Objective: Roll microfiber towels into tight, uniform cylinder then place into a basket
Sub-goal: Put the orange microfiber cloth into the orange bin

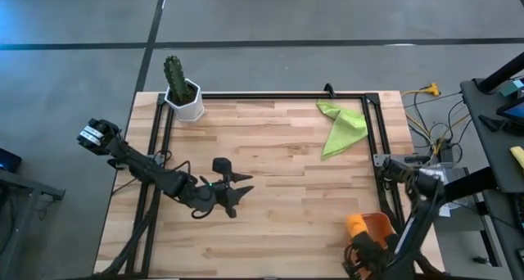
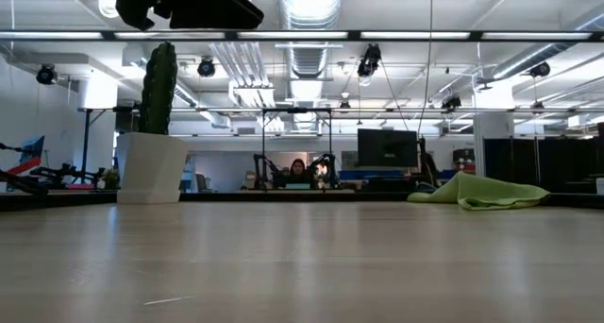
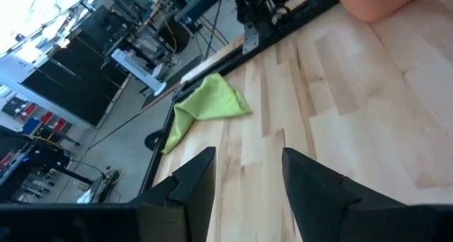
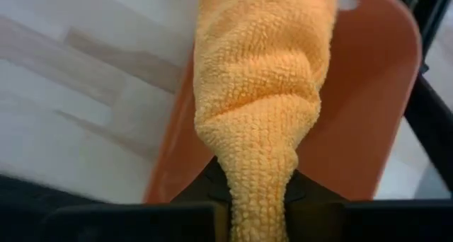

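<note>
The orange towel is bunched into a thick roll over the terracotta basket at the table's near right corner; both also show in the high view, towel and basket. My right gripper is shut on the towel. The lime green towel lies crumpled flat on the table at the far right. My left gripper hovers open and empty over the table's middle, left of centre, pointing toward the right edge. My right gripper pinches the narrowed near end of the orange towel's roll between its two fingers. The fingers come from the table's near side, slanting down, along the roll. The roll reaches away from the fingers over the basket's left rim; whether it rests there I cannot tell.
A white pot with a cactus stands at the far left corner. A black frame rail runs along the table's far, left and right edges. Bare wood lies between the two arms. Cables and gear sit beyond the right edge.
</note>
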